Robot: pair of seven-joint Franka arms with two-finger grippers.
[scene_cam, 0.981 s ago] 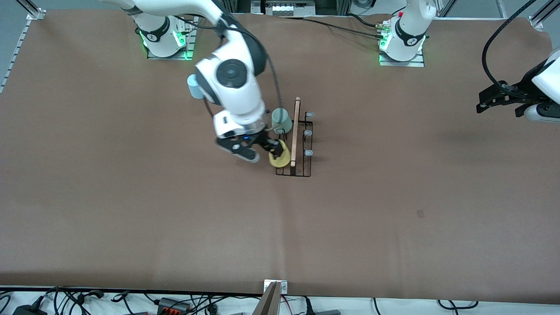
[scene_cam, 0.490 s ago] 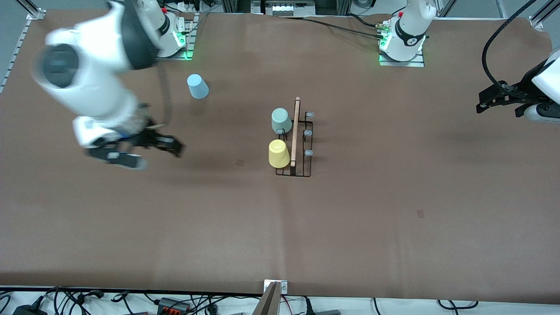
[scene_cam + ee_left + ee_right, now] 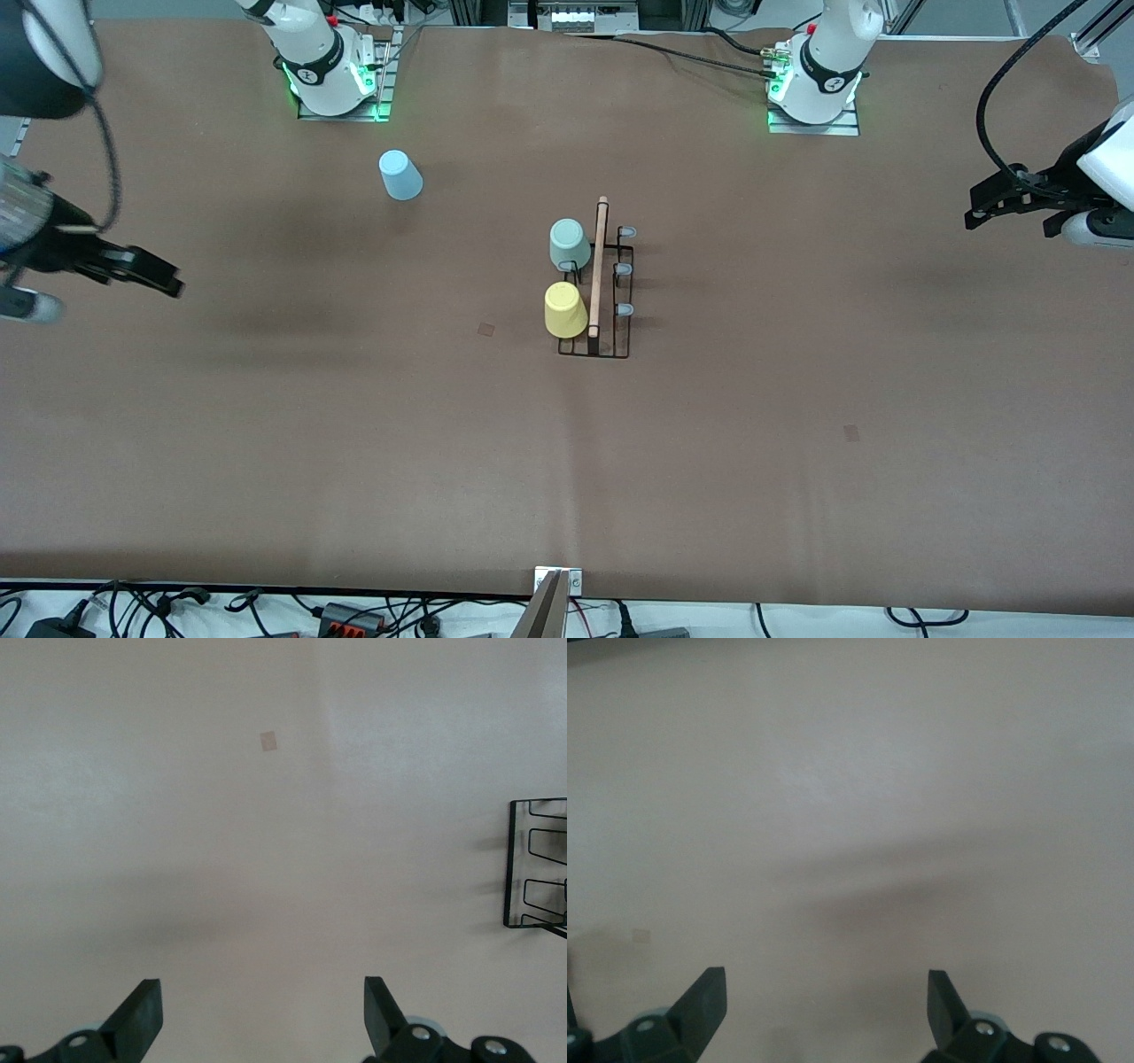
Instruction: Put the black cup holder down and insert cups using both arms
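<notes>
Brown desk (image 3: pixel 797 461): rack (image 3: pixel 611 337) mid-desk holds two cups. Both tools, left (image 3: pixel 263 1019) and right (image 3: pixel 827 1008), hang spread wide, empty, at desk ends.

A wide table covered in brown matte sheeting (image 3: pixel 797 461) is seen, edged by tangled black cables (image 3: pixel 133 607) and aluminium frame rails (image 3: pixel 31 97)

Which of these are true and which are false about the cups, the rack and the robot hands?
1. The yellow cup sits on the black cup holder. True.
2. The light blue cup is on the holder too. False: it stands alone on the table, near the right arm's base.
3. The right gripper holds a cup. False: it is open and empty.
4. The left gripper is open. True.
5. The pale green cup is on the holder. True.
</notes>
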